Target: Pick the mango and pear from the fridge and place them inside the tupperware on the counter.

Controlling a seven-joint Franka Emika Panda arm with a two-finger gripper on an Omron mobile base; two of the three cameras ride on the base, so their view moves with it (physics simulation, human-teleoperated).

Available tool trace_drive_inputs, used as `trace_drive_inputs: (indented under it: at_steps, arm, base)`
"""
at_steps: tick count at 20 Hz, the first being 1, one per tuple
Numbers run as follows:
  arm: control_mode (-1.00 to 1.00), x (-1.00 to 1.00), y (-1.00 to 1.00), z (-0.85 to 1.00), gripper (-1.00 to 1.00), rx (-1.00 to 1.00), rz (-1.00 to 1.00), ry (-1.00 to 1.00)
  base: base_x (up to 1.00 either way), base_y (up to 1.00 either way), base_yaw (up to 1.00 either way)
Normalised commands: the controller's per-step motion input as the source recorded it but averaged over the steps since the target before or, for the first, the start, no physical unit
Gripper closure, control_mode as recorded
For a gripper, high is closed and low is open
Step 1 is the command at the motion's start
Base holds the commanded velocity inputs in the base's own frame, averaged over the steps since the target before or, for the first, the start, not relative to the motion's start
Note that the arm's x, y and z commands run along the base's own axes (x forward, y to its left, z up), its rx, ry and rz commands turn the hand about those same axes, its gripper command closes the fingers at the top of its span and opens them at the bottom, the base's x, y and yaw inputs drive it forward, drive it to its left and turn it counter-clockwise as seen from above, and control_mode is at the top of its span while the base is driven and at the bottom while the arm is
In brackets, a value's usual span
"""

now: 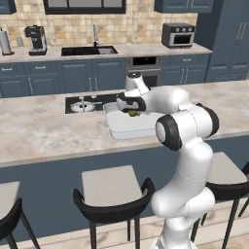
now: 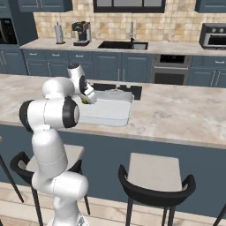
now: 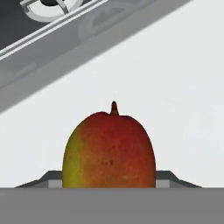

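Both jaws clamped on mango [image 3: 109,151] — over tupperware [image 3: 175,96].

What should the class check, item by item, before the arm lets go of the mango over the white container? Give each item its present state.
1. Mango held in gripper: ok.
2. Gripper above the tupperware, not the cooktop: ok.
3. Tupperware floor under the mango bare: ok.
4. Tupperware resting flat on the counter: ok.
5. Gap between mango and floor small enough to release: cannot tell.
6. Pear already inside: no.
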Motion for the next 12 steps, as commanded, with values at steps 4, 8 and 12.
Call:
trace_drive_inputs:
  at_steps: [4,8,12]
  arm:
    - [-1.0,0.37,0.03,-0.29,-1.0,0.0,-0.07,0.03]
    - [-1.0,0.11,0.0,-0.22,-1.0,0.0,-0.05,0.03]
    - [-1.0,-0.08,0.0,0.09,-1.0,0.0,-0.05,0.0]
  base:
    - [0.0,0.0,0.0]
    - [0.0,0.0,0.0]
    - [0.0,0.0,0.0]
